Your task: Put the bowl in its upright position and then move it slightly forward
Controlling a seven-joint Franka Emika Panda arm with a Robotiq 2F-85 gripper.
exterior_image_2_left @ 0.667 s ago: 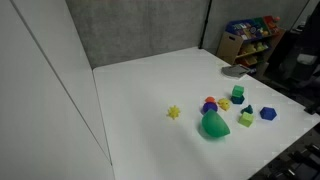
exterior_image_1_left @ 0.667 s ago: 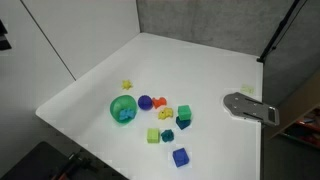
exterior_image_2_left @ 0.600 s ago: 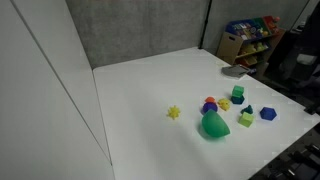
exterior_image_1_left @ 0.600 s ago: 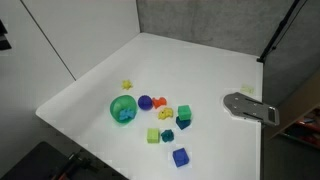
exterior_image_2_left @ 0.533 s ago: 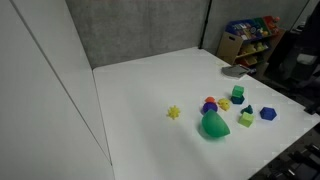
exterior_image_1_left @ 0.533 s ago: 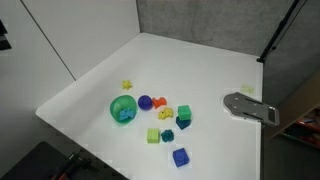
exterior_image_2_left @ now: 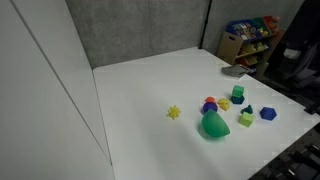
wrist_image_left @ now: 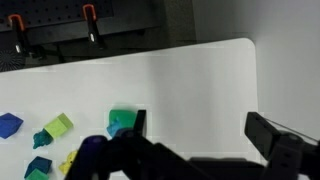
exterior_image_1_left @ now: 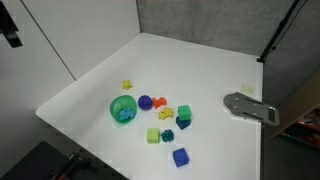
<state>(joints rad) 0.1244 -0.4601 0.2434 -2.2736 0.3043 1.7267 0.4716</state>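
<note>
- One bowl (exterior_image_1_left: pixel 123 109) lies tipped on its side on the white tabletop (exterior_image_1_left: pixel 200 60), not upright. In an exterior view its green inside faces the camera.
- In an exterior view only the bowl's (exterior_image_2_left: pixel 213 125) green outer wall shows.
- A purple ball (exterior_image_1_left: pixel 145 102) sits just beside the bowl, with an orange piece (exterior_image_1_left: pixel 159 101) next to the ball.
- A yellow star (exterior_image_1_left: pixel 127 85) lies near the bowl, apart from it.
- A green cube (exterior_image_1_left: pixel 184 113), a lime block (exterior_image_1_left: pixel 153 135) and a blue block (exterior_image_1_left: pixel 180 156) are scattered close by. None of them touches the bowl.
- A grey metal plate (exterior_image_1_left: pixel 250 106) rests at the tabletop edge, well apart from the toys.
- In the wrist view the gripper (wrist_image_left: pixel 198 140) is above the tabletop, its jaws spread apart with nothing between them.
- The wrist view also shows the blue block (wrist_image_left: pixel 9 124) and the lime block (wrist_image_left: pixel 58 125) off to one side of the jaws.
- A green shape beside one finger (wrist_image_left: pixel 135 125) is partly hidden, so I cannot tell what it is.
</note>
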